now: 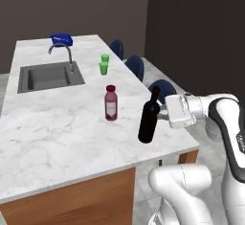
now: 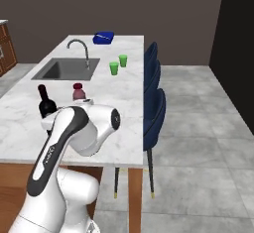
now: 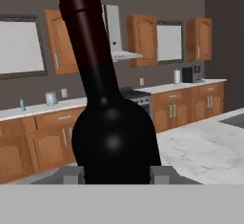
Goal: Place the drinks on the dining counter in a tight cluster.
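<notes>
A tall black wine bottle [image 1: 148, 121] is held tilted near the front right corner of the white marble dining counter [image 1: 57, 128]. My gripper [image 1: 160, 115] reaches in from the right at the bottle's shoulder. In the hand view the bottle [image 3: 114, 137] sits between my two fingertips [image 3: 71, 174], and both press on its sides. A stout dark-red juice bottle [image 1: 111, 103] stands upright a short way left of and behind it. From the right base my arm hides most of the wine bottle [image 2: 46, 105], with the juice bottle [image 2: 78, 92] just past it.
Two small green cups [image 1: 104, 65] stand further back, right of the dark sink [image 1: 48, 76] and its faucet [image 1: 64, 51]. A blue object [image 1: 61, 39] lies at the far end. Blue stools [image 2: 155, 108] line the counter's right side. A small bluish bottle [image 3: 21, 105] stands on the far wall counter.
</notes>
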You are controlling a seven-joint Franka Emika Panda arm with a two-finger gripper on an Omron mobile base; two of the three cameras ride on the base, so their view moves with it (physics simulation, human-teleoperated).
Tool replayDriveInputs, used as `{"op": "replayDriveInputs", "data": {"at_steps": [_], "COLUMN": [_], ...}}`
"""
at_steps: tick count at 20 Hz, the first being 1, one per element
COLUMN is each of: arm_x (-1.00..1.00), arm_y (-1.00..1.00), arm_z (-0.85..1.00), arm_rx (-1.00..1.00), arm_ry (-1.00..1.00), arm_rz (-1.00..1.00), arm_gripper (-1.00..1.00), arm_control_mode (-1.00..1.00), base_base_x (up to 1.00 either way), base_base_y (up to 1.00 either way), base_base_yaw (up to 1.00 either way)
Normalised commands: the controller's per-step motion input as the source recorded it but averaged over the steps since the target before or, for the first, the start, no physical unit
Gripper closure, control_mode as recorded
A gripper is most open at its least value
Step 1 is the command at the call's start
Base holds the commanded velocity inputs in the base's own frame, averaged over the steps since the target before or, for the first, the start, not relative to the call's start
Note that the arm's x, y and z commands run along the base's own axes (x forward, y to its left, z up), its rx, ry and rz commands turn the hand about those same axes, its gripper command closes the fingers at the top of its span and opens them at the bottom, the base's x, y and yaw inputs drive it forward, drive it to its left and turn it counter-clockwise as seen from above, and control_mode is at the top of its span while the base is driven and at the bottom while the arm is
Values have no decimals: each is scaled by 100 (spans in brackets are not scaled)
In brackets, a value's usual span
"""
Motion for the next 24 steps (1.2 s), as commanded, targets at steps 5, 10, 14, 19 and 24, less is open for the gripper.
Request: {"op": "replayDriveInputs", "data": {"at_steps": [5, 10, 14, 19, 24], "arm_x": [69, 39, 47, 41, 41], "arm_y": [0, 0, 0, 0, 0], "arm_z": [0, -10, -37, -28, -15], "arm_rx": [0, -1, -6, -6, 0], "arm_ry": [24, 3, 0, 0, -5], "arm_rz": [13, 4, 0, -5, -8], "arm_gripper": [100, 100, 100, 100, 100], "arm_control_mode": [-100, -100, -100, -100, -100], "base_base_x": [0, 0, 0, 0, 0], "base_base_y": [0, 0, 0, 0, 0], "base_base_yaw": [0, 0, 0, 0, 0]}}
